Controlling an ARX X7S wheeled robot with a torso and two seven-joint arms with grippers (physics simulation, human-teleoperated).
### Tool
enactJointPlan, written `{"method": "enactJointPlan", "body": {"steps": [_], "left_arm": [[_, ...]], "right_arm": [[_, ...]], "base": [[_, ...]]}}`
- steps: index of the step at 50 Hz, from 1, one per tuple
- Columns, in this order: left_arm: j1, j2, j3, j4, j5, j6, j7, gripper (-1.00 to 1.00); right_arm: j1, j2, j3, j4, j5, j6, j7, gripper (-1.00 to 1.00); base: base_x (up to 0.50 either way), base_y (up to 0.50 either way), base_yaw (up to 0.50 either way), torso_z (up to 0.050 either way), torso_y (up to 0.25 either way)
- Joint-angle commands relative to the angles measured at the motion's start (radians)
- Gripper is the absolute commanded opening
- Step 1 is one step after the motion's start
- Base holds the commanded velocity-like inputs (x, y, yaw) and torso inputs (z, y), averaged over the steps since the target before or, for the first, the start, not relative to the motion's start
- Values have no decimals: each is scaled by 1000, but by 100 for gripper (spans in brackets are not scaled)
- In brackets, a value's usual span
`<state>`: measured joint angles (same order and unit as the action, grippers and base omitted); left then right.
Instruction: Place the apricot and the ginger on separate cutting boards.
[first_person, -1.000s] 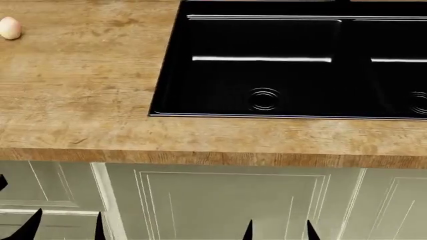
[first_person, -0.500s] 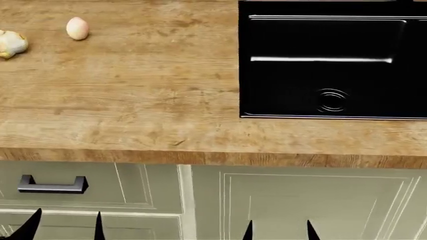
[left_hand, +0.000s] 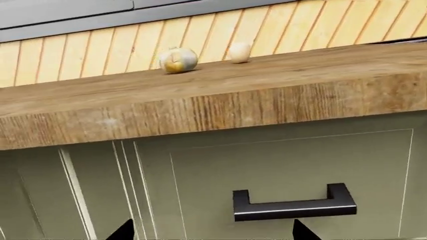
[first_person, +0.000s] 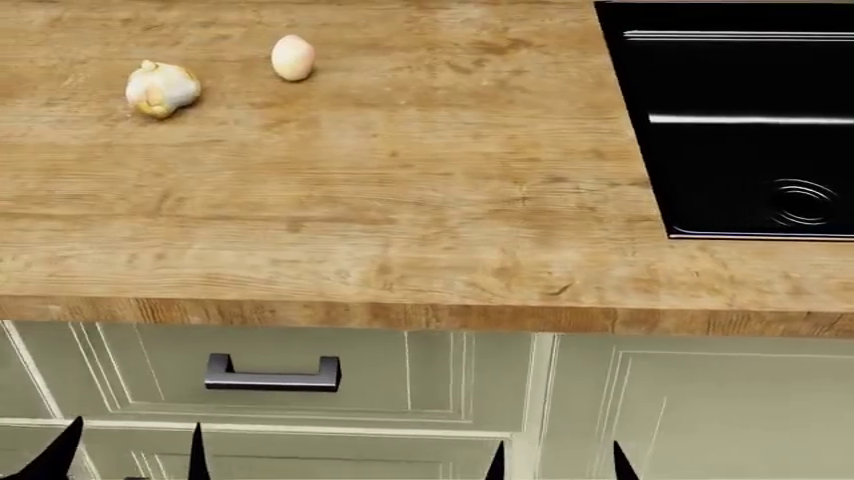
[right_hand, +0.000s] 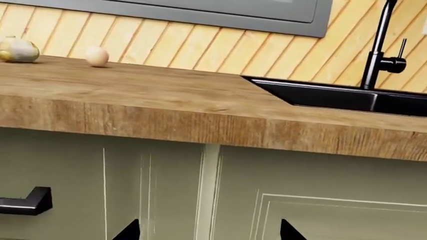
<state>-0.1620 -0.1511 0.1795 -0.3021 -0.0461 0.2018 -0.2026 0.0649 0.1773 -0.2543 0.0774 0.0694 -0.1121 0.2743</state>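
Note:
The apricot (first_person: 292, 57), smooth and cream-pink, lies on the wooden countertop (first_person: 400, 200) at the far left. The lumpy whitish ginger (first_person: 162, 88) lies just left of it. Both show in the left wrist view, the ginger (left_hand: 177, 60) and the apricot (left_hand: 239, 52), and in the right wrist view, the ginger (right_hand: 18, 50) and the apricot (right_hand: 97, 56). My left gripper (first_person: 130, 450) and right gripper (first_person: 555, 460) hang open and empty below the counter edge, in front of the cabinet doors. No cutting board is in view.
A black sink (first_person: 747, 120) is set into the counter at the right, with a black faucet (right_hand: 381, 45) behind it. Pale green cabinet fronts with a dark drawer handle (first_person: 272, 375) lie below the counter edge. A slatted wood backsplash (left_hand: 267, 30) runs behind.
The view has shifted left: the sink slid to the right and the ginger and apricot came further into view. Both grippers stay open at the same place in the view.

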Motion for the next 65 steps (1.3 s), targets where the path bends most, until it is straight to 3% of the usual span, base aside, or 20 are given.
{"method": "enactJointPlan", "body": {"steps": [1, 31, 58, 65], "left_arm": [[14, 1, -20, 28, -33, -13, 24, 100], [13, -14, 3, 35, -37, -25, 6, 100], [11, -27, 20, 40, -21, -28, -29, 100], [15, -34, 33, 42, -9, 3, -26, 100]], "right_arm": [[-8, -11, 16, -14, -4, 22, -21, 100], [-4, 4, -1, -17, 4, 29, -1, 100], [-3, 8, -7, -12, 43, 15, -1, 100], [-5, 11, -8, -14, 47, 16, 5, 100]], "base": [[0, 500, 0, 0, 0], [0, 371, 0, 0, 0], [0, 4, 0, 0, 0], [0, 0, 0, 44, 0]]}}
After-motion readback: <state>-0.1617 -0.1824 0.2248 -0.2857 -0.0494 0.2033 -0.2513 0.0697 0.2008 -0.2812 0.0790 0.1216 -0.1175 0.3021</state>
